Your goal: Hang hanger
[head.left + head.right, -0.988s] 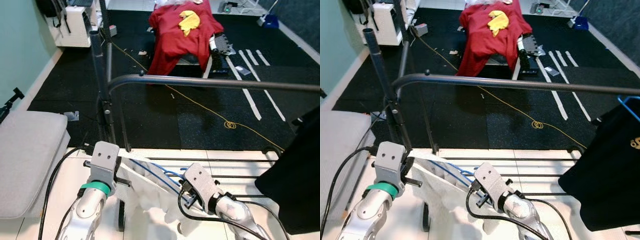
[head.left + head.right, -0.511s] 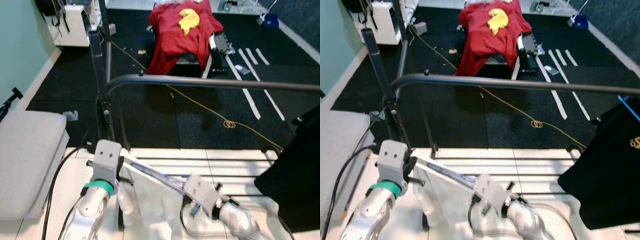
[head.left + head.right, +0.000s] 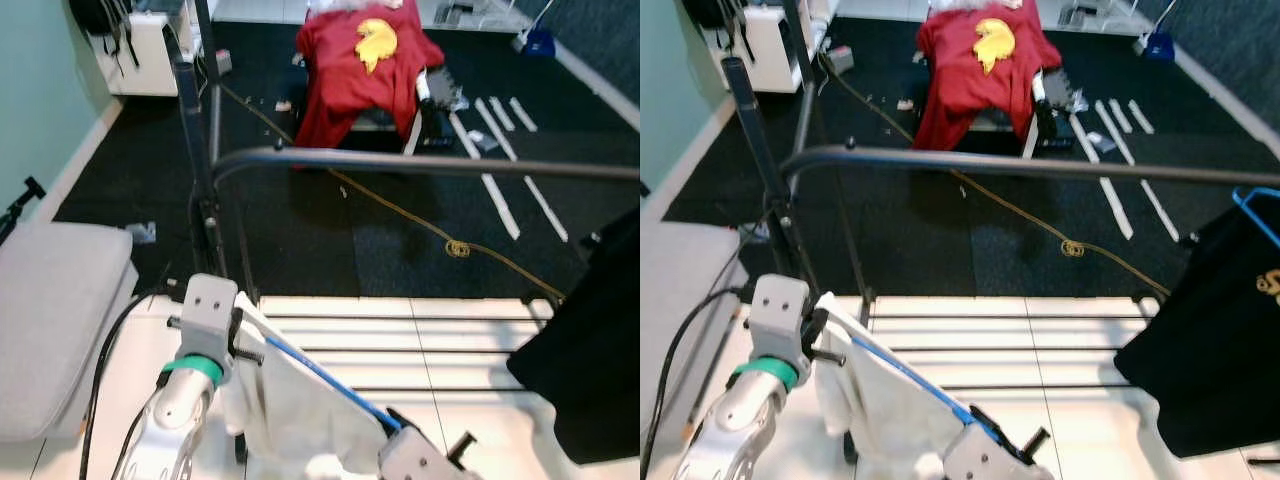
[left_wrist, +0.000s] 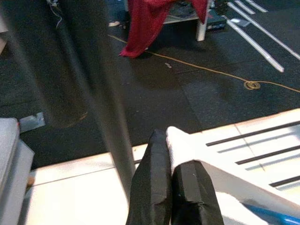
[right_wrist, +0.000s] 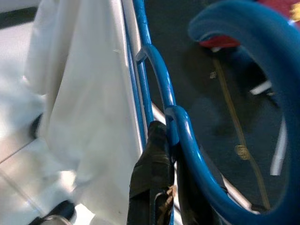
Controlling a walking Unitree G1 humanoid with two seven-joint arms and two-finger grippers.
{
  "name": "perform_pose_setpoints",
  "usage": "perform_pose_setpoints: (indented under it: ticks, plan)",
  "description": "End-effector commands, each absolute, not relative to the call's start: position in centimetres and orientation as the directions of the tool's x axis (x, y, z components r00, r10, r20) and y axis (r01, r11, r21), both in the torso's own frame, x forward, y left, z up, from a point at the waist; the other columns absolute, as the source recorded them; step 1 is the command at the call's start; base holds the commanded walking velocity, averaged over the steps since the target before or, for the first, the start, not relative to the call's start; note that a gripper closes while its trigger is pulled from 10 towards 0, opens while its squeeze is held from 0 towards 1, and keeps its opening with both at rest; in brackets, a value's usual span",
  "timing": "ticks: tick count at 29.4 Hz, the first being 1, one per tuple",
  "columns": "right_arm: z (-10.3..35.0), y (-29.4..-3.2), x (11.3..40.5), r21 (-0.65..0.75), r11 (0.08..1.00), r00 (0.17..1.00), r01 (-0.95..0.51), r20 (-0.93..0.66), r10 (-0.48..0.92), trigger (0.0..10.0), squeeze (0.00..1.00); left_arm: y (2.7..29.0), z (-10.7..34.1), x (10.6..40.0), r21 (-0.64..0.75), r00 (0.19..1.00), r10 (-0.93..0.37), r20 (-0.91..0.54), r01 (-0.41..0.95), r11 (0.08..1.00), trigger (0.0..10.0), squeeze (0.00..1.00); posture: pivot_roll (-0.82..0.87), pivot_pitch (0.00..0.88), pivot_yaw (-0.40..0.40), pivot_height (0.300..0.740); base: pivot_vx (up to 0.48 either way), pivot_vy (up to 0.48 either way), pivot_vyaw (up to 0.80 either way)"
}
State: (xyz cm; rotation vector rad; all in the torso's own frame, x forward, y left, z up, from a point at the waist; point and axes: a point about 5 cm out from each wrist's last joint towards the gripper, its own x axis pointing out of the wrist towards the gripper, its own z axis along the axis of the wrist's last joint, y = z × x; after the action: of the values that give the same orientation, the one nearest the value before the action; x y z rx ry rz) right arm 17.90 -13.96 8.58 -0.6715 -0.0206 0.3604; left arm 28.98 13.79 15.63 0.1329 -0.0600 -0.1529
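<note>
Dark rail point(image 3: 420, 165) across open floor point(image 3: 300, 240)

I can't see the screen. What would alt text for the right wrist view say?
Two black fingers of the right gripper are clamped on a blue plastic hanger with a white cloth garment draped over it. Its curved hook looms close and blurred, above dark floor with a yellow cord.

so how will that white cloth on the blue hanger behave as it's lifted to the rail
The white cloth garment sags in folds, so it is probably floppy and will swing. The blue plastic hanger looks stiff, and should keep its shape. With both the left gripper and right gripper clamped, slipping seems unlikely.
</note>
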Motion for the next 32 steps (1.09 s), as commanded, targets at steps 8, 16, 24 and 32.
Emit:
perform_pose_setpoints:
  ticks: [8, 16, 24, 32]
  plan:
    - [10.3, -15.9, 16.1, -0.651, 0.755, 0.986, -0.076, 0.061, 0.153, 10.0, 0.00, 15.1, 16.3, 29.0, 0.151, 0.992, -0.102, 0.080, 0.089, 0.985, 10.0, 0.00, -0.23, 0.219, 0.035, 0.740, 0.000, 0.000, 0.00]
    - [6.6, -15.7, 15.4, -0.516, 0.822, 0.967, -0.243, -0.195, 0.164, 10.0, 0.00, 15.2, 16.4, 29.0, 0.152, 0.992, -0.101, 0.081, 0.088, 0.984, 10.0, 0.00, -0.23, 0.209, 0.041, 0.740, 0.000, 0.000, 0.00]
    - [6.2, -14.3, 19.1, -0.436, 0.795, 0.900, -0.421, -0.307, 0.309, 10.0, 0.00, 14.8, 16.5, 29.2, 0.148, 0.990, -0.116, 0.083, 0.103, 0.984, 10.0, 0.00, -0.24, 0.208, 0.052, 0.740, 0.000, 0.000, 0.00]
    - [7.2, -14.3, 22.4, -0.352, 0.867, 0.923, -0.353, -0.284, 0.260, 10.0, 0.00, 14.9, 16.5, 29.1, 0.145, 0.990, -0.110, 0.084, 0.097, 0.985, 10.0, 0.00, -0.22, 0.209, 0.044, 0.740, 0.000, 0.000, 0.00]
